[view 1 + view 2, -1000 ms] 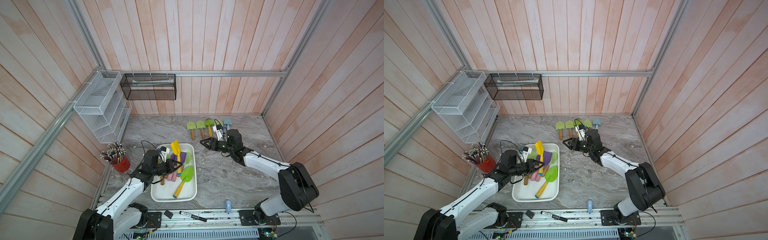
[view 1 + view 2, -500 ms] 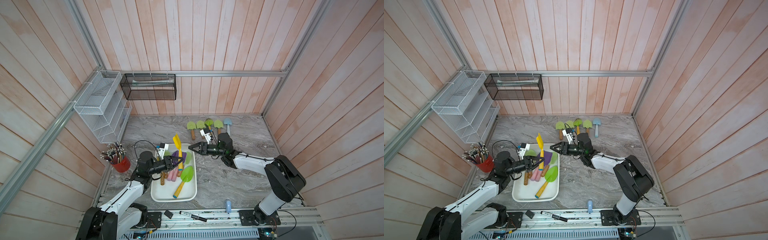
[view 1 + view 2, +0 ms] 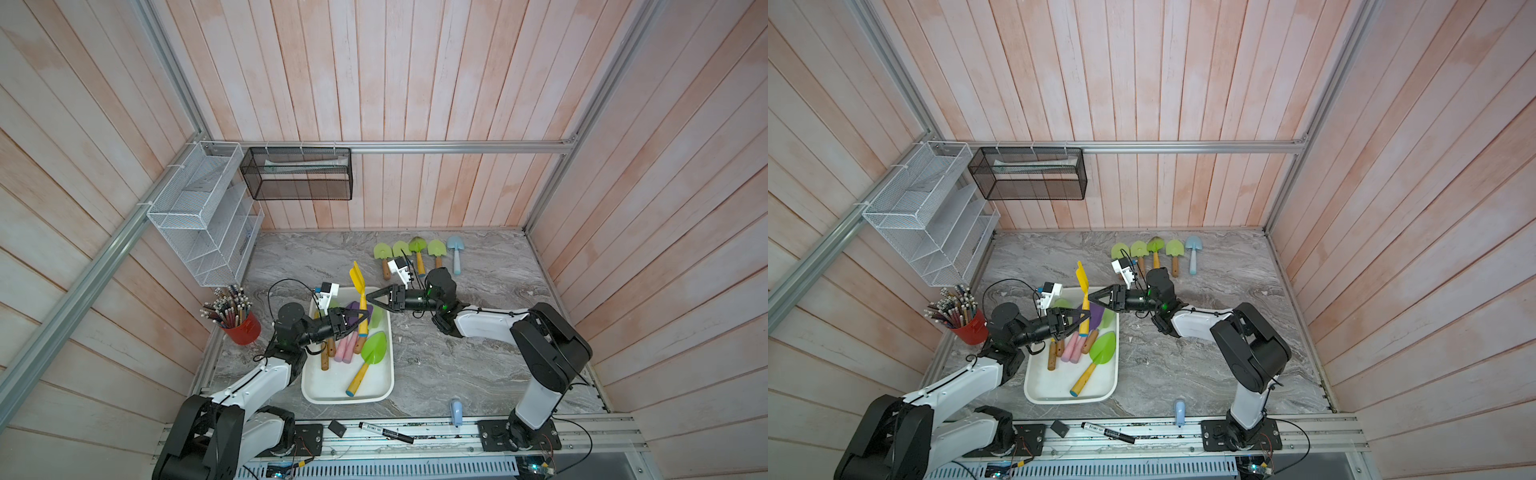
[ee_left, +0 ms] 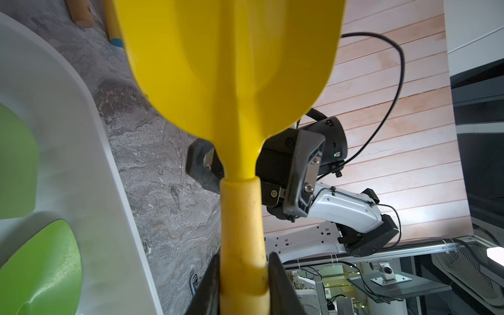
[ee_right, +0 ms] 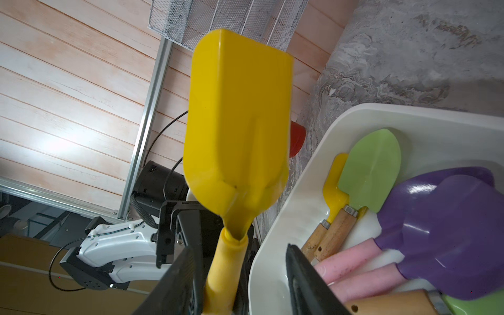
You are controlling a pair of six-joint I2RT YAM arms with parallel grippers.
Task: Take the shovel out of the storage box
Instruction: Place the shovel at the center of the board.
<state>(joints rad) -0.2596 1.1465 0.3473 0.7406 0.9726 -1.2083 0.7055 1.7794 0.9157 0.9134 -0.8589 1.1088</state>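
Left gripper (image 4: 244, 289): clamped on the lower handle of the yellow shovel (image 3: 357, 278), fingers pressed against both sides.
Yellow shovel: upright in that grip, with the blade above the fingers and the handle end below them. It is clear of the pile but over the storage box (image 3: 332, 384).
Right gripper (image 5: 240, 248): directly opposite the left one, jaws apart and straddling the handle just under the blade. One finger sits close to the handle and the other stands clearly off it (no squeeze visible).
Below the grippers: the storage box holds green, purple and wood-handled shovels, including a green shovel (image 3: 374, 347) nearest the arms' bases.
Beyond the right gripper: a row of shovels (image 3: 409, 249) lies by the back wall, with a light blue shovel (image 3: 456, 249) at its end.
Just changed: the right gripper has swung in from that row to bracket the held handle.
Meaning: this looks like a handover being set up. The shovel is lifted but not yet set down outside the box.
Against a second ago: the right gripper was at the far row then. The left grip is unchanged, and the blade stands a little higher.
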